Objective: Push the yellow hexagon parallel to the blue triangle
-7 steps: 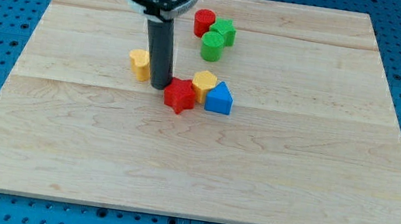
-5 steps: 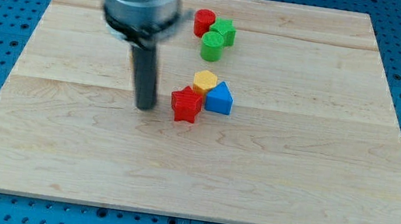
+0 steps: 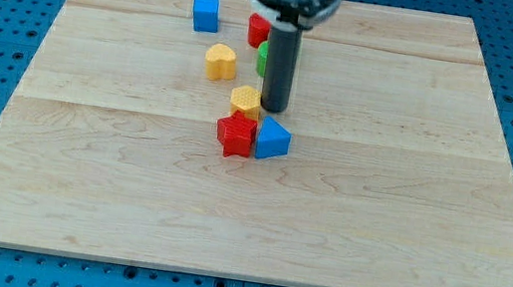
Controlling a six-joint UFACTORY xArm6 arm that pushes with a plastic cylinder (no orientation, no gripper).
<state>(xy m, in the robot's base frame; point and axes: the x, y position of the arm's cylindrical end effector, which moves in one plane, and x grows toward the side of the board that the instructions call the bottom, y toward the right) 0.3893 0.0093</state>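
The yellow hexagon (image 3: 245, 100) sits near the board's middle, touching the red star (image 3: 236, 135) below it. The blue triangle (image 3: 272, 138) lies just right of the red star, below and right of the hexagon. My tip (image 3: 272, 110) is down on the board, right beside the hexagon's right side and just above the blue triangle. The rod hides part of the green blocks behind it.
A yellow heart-shaped block (image 3: 219, 61) lies up-left of the hexagon. A blue cube (image 3: 205, 13) sits near the board's top. A red cylinder (image 3: 258, 30) and a green block (image 3: 263, 58) stand behind the rod.
My tip has swung from left of the red star to the hexagon's right side. The hexagon has shifted left, the blue triangle has turned, and the blue cube and yellow heart now show.
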